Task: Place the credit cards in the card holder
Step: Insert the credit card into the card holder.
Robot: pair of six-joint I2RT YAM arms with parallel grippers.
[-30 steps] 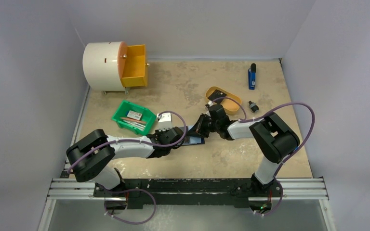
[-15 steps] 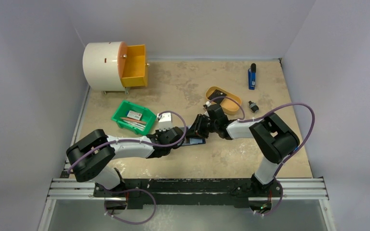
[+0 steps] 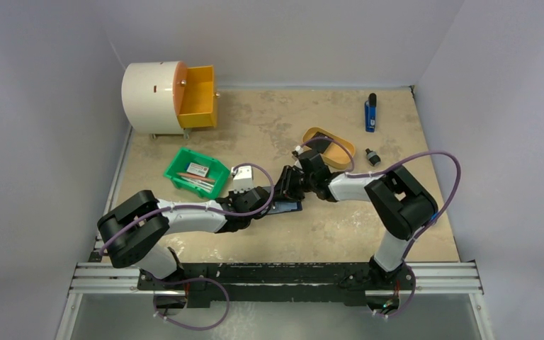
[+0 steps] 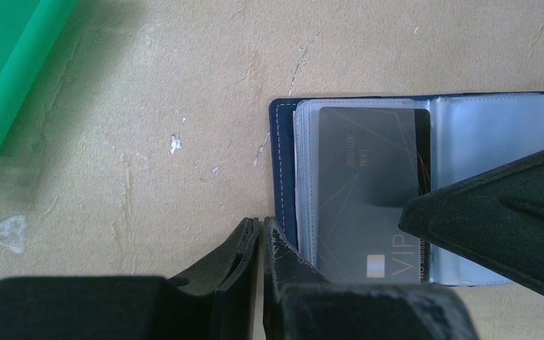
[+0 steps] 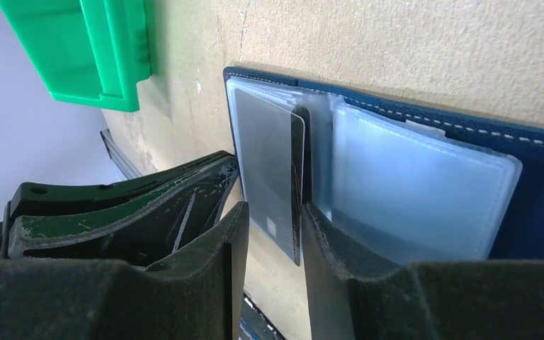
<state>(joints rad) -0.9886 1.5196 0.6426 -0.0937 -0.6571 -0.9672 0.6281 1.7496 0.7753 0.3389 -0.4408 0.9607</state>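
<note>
The right end effector (image 5: 275, 212) is seen with its two matte black fingers a narrow way apart, and the edge of a grey credit card (image 5: 269, 156) lies in the gap. Whether the pads bear on the card cannot be told. The card is thin, glossy and round-cornered, marked with fine lines, a small metallic chip and the letters VIP. It is laid on a stack of clear plastic sleeves (image 5: 418, 191) inside the open card holder (image 5: 531, 177). The holder is a navy-blue folding cover with pale stitching along its rim, and it is spread flat on the tabletop (image 4: 149, 106).

The left end effector (image 4: 261, 228) is pressed together, with nothing visible between its scuffed black fingers. Its tips are set against the near left corner of the card holder.

The tabletop is a mottled, scratched beige sheet. A green plastic bin (image 3: 182, 157) is placed to the left of the holder; a flat light rectangle (image 3: 198, 168) and thin brownish sticks (image 3: 200, 183) are held in it. A mustard-yellow oval tray (image 3: 326, 129) is seen behind the right wrist. A white drum (image 3: 152, 95) with an orange drawer (image 3: 198, 106) pulled open is stood at the far left.
</note>
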